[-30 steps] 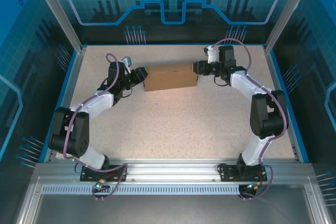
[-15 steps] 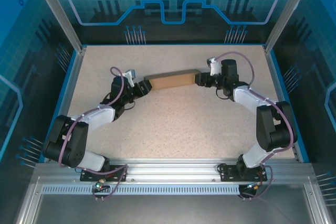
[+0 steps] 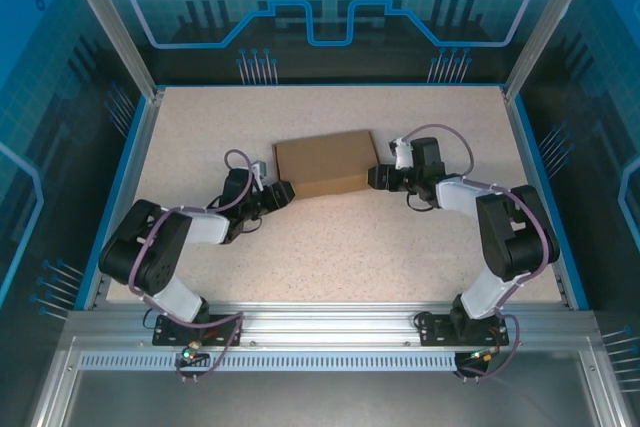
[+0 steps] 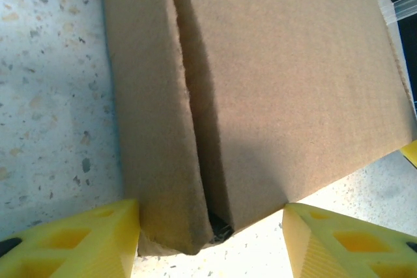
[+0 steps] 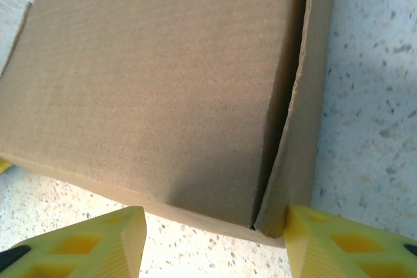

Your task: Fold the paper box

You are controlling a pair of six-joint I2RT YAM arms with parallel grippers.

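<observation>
So the left gripper [image 3: 283, 192] sits low on the speckled table [image 3: 350, 247], right at the near-left corner of the paper box [image 3: 325, 162]. On its wrist cam the yellow fingertips [image 4: 85, 236] straddle that end of the box and are opening, so it's let go of the box there. The box is closed up and sits mid-table, a bit toward the far side, with an open gap along each short end. Over on the right, the right gripper [image 3: 375, 176] meets the box's right end. Its fingers are opening too, so it's not gripping the box.
</observation>
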